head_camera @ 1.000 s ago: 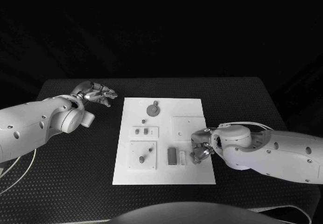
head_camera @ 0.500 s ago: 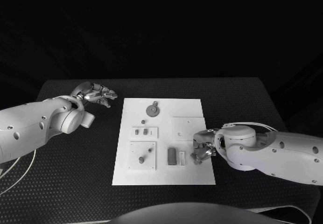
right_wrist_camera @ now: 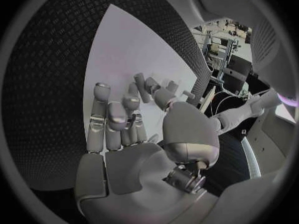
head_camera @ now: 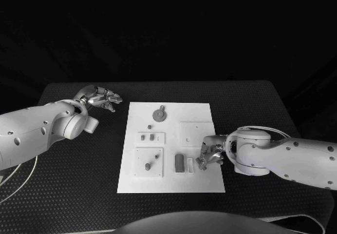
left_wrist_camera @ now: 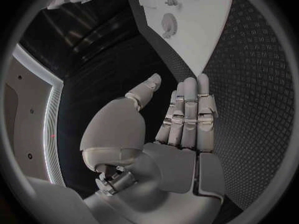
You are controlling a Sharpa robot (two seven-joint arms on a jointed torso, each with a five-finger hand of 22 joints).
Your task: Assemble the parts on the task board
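I'm seeing the right hand point(head_camera: 209, 155) hovering at the task board's point(head_camera: 172, 185) near right edge, at about four o'clock from the board's middle; its fingers point(right_wrist_camera: 118, 115) are lying partly curled and slightly apart, and I cannot tell whether they are pinching anything. Just beside it, a dark bar part point(head_camera: 179, 163) is lying on the board. Further out, a round part point(head_camera: 160, 115) is sitting at twelve o'clock. At ten o'clock, off the board, I'm holding the left hand point(head_camera: 98, 97) above the black table point(head_camera: 84, 195), fingers point(left_wrist_camera: 190, 109) straight, together, gripping nothing.
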